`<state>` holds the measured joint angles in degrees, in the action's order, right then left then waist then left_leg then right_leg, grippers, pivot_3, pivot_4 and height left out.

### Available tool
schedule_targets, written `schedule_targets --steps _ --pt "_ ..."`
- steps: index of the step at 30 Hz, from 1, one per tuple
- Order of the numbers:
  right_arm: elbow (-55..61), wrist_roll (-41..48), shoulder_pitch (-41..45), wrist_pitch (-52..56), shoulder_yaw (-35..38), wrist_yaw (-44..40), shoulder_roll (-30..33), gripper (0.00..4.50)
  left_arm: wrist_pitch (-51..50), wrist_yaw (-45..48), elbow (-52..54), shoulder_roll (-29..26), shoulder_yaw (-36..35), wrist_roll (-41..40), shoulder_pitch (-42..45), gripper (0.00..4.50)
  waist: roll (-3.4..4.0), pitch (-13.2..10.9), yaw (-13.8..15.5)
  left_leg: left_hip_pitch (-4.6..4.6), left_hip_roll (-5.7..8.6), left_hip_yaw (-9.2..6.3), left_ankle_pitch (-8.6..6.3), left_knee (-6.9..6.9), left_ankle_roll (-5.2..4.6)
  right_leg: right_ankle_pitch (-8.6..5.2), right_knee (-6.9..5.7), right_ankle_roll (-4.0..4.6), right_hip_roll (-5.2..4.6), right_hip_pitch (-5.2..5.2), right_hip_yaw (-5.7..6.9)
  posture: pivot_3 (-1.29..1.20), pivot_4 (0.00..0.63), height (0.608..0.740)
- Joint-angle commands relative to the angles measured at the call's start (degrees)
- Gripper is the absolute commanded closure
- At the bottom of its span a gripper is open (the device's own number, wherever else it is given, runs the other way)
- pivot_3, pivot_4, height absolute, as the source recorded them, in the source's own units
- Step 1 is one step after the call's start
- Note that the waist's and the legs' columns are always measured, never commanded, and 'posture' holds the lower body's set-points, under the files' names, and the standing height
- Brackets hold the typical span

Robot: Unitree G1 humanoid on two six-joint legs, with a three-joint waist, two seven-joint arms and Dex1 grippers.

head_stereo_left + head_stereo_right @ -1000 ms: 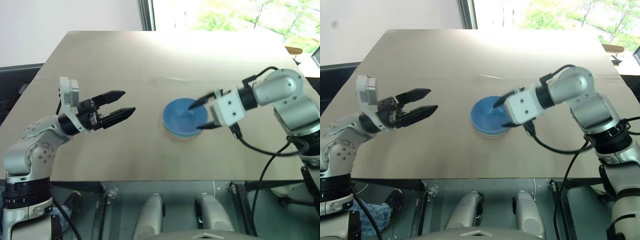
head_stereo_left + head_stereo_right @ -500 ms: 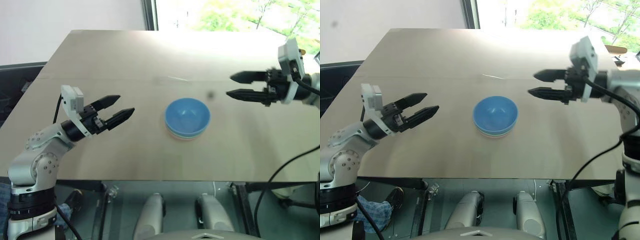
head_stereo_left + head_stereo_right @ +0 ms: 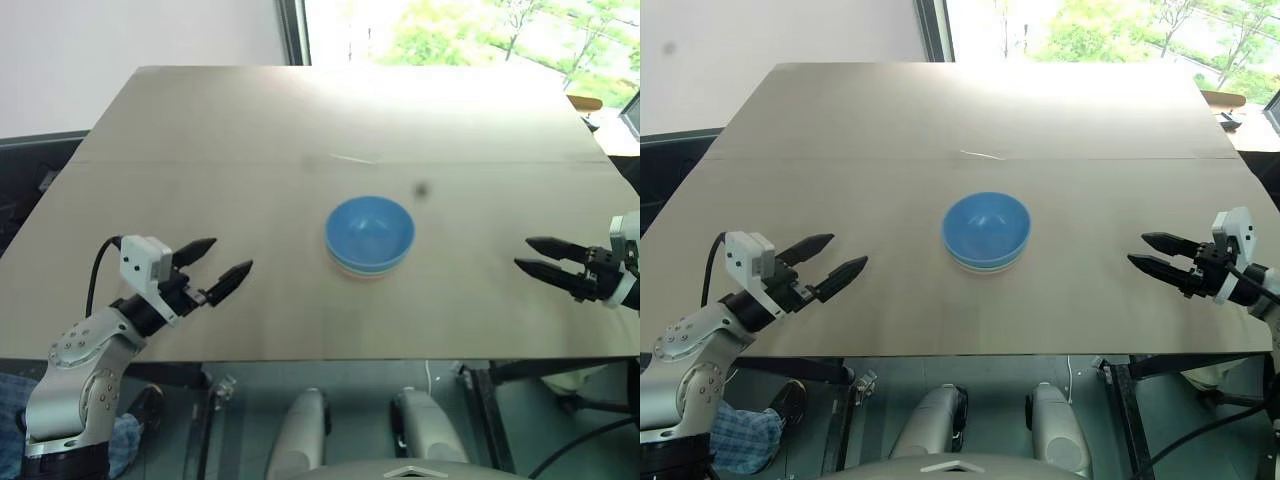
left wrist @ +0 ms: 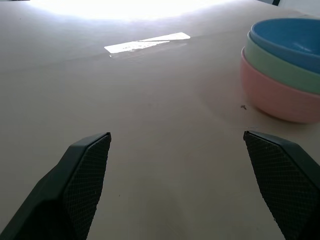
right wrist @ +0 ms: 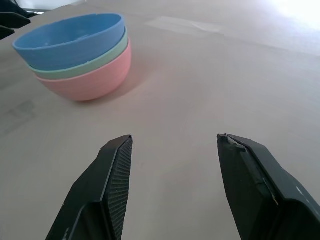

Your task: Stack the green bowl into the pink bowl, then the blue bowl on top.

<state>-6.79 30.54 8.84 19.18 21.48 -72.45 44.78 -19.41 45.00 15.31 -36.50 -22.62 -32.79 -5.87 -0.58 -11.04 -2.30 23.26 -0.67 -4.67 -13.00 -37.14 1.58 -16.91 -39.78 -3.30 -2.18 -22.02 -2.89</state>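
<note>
Three bowls stand nested in one stack at the middle of the table (image 3: 250, 140). The blue bowl (image 3: 370, 230) is on top, the green bowl (image 5: 107, 57) sits under it, and the pink bowl (image 5: 95, 80) is at the bottom. My left gripper (image 3: 222, 265) hovers open near the table's front left, well away from the stack, with nothing between its fingers. My right gripper (image 3: 533, 255) hangs open near the front right edge, also apart from the bowls and holding nothing.
A strip of tape (image 3: 985, 155) lies on the table behind the stack. A window with trees is beyond the far edge.
My right gripper let go of the blue bowl atop the stack and swung out to the right and down toward the front edge. My left gripper sank and drew back to the left.
</note>
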Motion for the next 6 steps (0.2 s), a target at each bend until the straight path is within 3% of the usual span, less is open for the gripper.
schedule_targets --steps 1,6 --pt "-0.2 0.6 -0.6 -3.9 0.4 -2.7 0.8 1.67 1.2 0.9 1.3 -1.4 -2.2 -0.3 -0.1 0.00 -0.01 0.0 0.1 -0.10 0.01 0.00 0.00 0.02 0.00 0.00 0.04 0.00 -0.01 0.12 0.00 0.00 0.150 0.740" --pt "-0.9 1.3 0.2 -7.6 0.4 -3.5 -0.7 1.67 1.7 2.2 1.0 -2.7 -2.7 -0.1 -0.1 0.00 -0.01 0.0 0.1 -0.41 0.01 0.03 -0.02 0.10 -0.01 -0.01 0.13 0.00 -0.02 0.41 -0.03 0.00 0.150 0.740"
